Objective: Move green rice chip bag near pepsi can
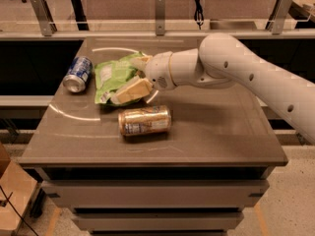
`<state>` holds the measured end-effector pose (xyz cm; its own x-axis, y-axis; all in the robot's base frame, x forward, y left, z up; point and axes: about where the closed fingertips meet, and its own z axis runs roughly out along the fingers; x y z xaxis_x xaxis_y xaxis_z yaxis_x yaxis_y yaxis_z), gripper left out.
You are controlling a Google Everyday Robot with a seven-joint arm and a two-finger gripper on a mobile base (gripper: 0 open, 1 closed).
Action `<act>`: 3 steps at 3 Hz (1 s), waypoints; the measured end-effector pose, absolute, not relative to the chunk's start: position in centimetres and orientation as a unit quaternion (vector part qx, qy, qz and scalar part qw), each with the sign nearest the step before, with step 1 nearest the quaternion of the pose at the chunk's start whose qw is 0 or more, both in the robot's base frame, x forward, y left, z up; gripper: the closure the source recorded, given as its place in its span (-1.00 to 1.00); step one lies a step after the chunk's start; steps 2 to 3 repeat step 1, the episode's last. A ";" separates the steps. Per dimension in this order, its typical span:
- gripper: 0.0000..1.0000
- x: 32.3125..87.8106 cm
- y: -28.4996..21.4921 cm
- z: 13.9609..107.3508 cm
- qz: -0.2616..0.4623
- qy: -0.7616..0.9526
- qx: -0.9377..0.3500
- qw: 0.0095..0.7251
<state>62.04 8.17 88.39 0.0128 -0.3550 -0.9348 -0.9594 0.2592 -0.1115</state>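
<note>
Far left on the table [211,132], lying on its side with the silver top pointing near-left: the pepsi can [78,74]. Just right of it, very close, touching or not hard to say: the green rice chip bag [110,76], whitish patch facing up.

Reaching in from the right on a white arm [246,68]: the pincer [127,80], tan fingers [132,90] set across the bag's right half, one at the far edge, one at the near edge. No longer pinching the bag, by the look of it. Can't tell whether the bag is resting on the table or hanging just over it.

As for handling: Looks feather-light, mostly air and film, so no strain at all. Soft and crinkly, though: gives under pressure and risks crushed chips if squeezed hard. Slick film too, so likely to slip from a loose pinch. Best taken across the puffy body or a gathered fold, not by a thin corner seam. Calls for a gentle, steady squeeze.

Nearer, on its side, just beside the near finger: the gold-tan can [145,120]. Worth watching, as easy to nudge and set rolling.

Judging by position, nearly done, with the bag already beside the pepsi can. Needs only a clean pull-back, without dragging the bag away.
</note>
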 end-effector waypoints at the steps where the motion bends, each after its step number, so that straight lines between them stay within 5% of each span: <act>1: -1.00 62.1 8.2 88.4 0.311 0.630 -0.522 0.484; 3: -1.00 62.1 8.2 88.4 0.311 0.630 -0.522 0.484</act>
